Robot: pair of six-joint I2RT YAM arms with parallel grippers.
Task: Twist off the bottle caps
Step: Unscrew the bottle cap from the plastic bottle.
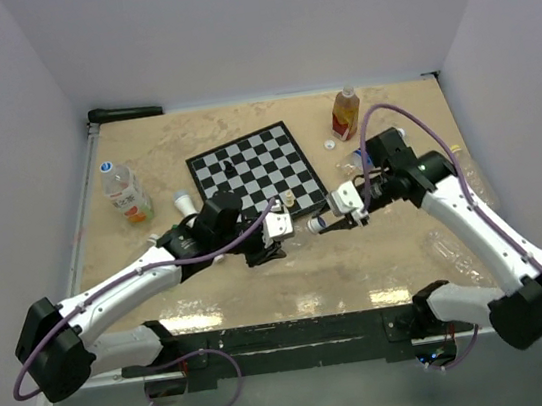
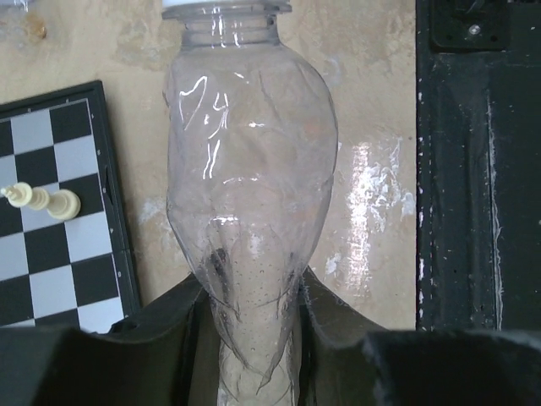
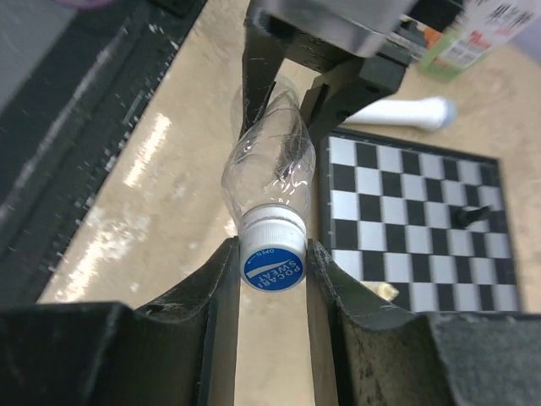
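Note:
A clear, empty, crumpled plastic bottle is held tilted above the table between both grippers. My left gripper is shut on the bottle near its base, pinching the thin wall flat. My right gripper is shut on its bottle cap, white and ribbed with a blue printed top, and a finger presses on each side. The right wrist view shows the left gripper squeezing the bottle from behind. A loose white cap lies near the back right.
A chessboard lies behind the grippers with a black piece on it and a cream piece at its near edge. A capped bottle stands at left, an orange-labelled bottle stands at the back, and clear bottles lie at right.

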